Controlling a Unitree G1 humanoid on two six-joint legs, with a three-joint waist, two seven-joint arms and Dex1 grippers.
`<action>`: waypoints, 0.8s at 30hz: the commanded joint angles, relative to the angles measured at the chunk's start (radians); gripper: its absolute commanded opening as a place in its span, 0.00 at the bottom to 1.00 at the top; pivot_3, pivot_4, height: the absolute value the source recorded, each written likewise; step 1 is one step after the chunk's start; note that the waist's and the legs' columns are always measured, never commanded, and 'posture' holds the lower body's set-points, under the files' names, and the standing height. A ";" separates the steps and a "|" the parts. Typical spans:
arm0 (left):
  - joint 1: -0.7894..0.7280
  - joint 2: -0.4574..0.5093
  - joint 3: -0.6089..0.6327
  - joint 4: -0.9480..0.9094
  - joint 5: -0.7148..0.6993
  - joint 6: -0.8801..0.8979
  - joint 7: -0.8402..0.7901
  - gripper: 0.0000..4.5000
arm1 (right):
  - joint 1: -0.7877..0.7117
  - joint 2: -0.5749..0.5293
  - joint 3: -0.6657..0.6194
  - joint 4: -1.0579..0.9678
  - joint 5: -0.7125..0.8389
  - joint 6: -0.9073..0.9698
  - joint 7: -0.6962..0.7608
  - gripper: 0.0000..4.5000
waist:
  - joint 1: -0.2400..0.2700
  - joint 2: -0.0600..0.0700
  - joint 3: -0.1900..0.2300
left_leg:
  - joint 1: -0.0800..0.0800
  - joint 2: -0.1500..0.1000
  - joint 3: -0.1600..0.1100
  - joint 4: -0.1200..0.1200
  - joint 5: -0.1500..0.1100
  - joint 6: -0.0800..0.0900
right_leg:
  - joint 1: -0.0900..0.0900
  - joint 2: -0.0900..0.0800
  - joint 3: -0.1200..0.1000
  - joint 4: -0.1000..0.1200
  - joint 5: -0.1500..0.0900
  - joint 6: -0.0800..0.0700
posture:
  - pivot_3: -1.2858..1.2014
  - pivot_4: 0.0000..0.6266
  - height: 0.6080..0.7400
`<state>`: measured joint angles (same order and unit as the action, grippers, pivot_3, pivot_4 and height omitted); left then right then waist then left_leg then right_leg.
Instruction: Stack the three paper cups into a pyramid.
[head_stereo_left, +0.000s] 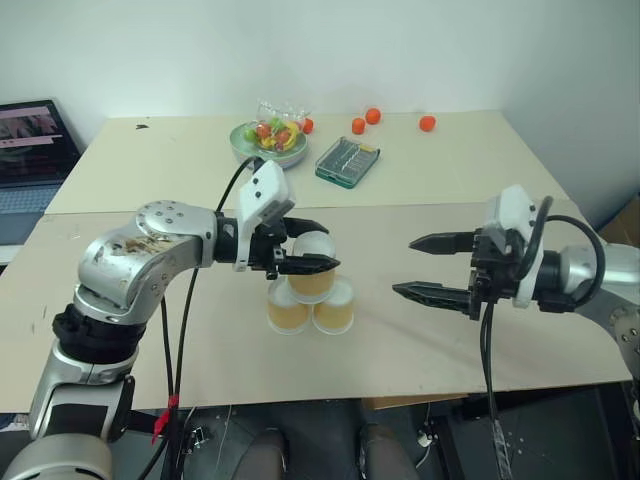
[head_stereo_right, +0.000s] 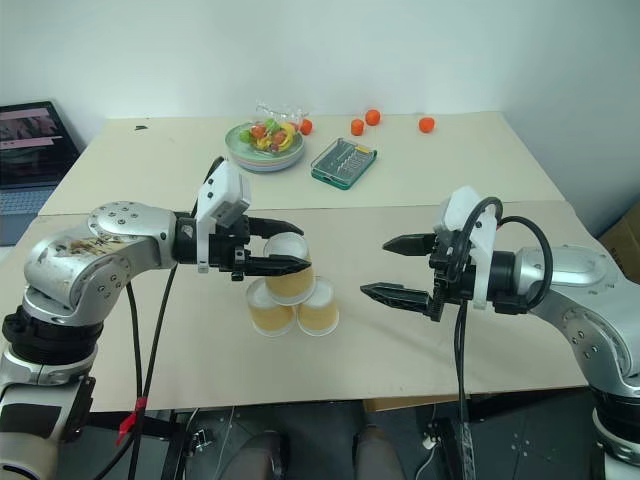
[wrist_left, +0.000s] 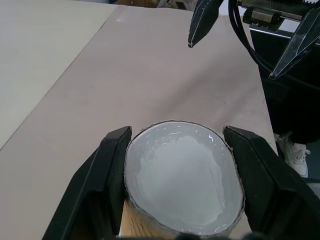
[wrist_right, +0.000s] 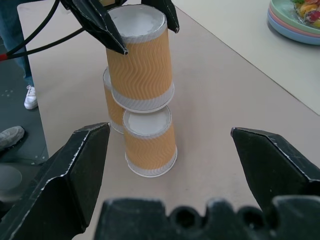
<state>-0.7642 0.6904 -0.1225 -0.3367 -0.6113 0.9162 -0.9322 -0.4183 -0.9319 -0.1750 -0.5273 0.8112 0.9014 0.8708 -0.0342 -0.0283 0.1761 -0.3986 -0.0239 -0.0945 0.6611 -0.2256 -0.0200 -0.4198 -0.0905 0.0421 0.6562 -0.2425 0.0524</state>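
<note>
**Top cup held over the two base cups, not yet let go**

Nearest you, two base cups (head_stereo_left: 310, 310) stand upside down, side by side and touching, on the near table (head_stereo_left: 420, 360). The third cup, the top cup (head_stereo_left: 312, 268), sits above the seam between them, also upside down; from the right wrist view its rim looks to be resting on or just above their flat bottoms, but you cannot tell for certain whether it bears weight yet. Your left gripper (head_stereo_left: 300, 255) is clenched on that top cup near its upper end, one black finger on either side. Your right gripper (head_stereo_left: 432, 266) hangs well apart to the right, spread wide and holding nothing, pointing toward the stack.

Watch the release. In the right wrist view the top cup looks to overhang one base cup more than the other; if you open while it is off-centre or tilted, it may tip off. Because the fingers pinch a soft paper wall, one pad could drag the cup sideways as it lets go and push the light base cups apart. Pulling the arm back low could also clip the stack.

Farther off, the fruit bowl (head_stereo_left: 268, 143), a green case (head_stereo_left: 347, 161) and small orange fruits (head_stereo_left: 372, 116) lie on the back table, clear of the work.
</note>
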 joint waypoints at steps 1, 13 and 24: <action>0.010 -0.009 0.024 -0.029 -0.025 0.011 0.011 0.73 | -0.021 -0.018 -0.016 -0.006 -0.003 -0.019 0.002 1.00 | 0.002 0.000 0.000 | 0.000 0.000 0.000 0.000 0.000 0.000 | 0.000 0.000 0.000 0.000 0.000 0.000 | 0.52 0.24 1.00; -0.030 -0.010 0.044 -0.003 -0.039 0.015 0.010 0.99 | -0.035 -0.025 0.000 0.017 -0.026 -0.025 0.011 1.00 | 0.007 0.000 0.000 | 0.000 0.000 0.000 0.000 0.000 0.000 | 0.000 0.000 0.000 0.000 0.000 0.000 | 0.52 0.24 1.00; -0.109 -0.025 0.129 0.004 -0.129 0.091 0.042 0.99 | -0.061 -0.019 0.025 0.051 -0.054 -0.037 0.038 1.00 | 0.010 0.000 0.000 | 0.000 0.000 0.000 0.000 0.000 0.000 | -0.001 0.000 0.000 0.000 0.000 0.000 | 0.52 0.24 1.00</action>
<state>-0.8200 0.6690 -0.0531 -0.3262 -0.6997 0.9861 -0.9104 -0.4554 -0.9376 -0.1320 -0.4727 0.7651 0.8943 0.8983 -0.0240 -0.0284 0.1761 -0.3992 -0.0239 -0.0945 0.6612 -0.2256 -0.0200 -0.4205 -0.0904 0.0420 0.6562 -0.2425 0.0524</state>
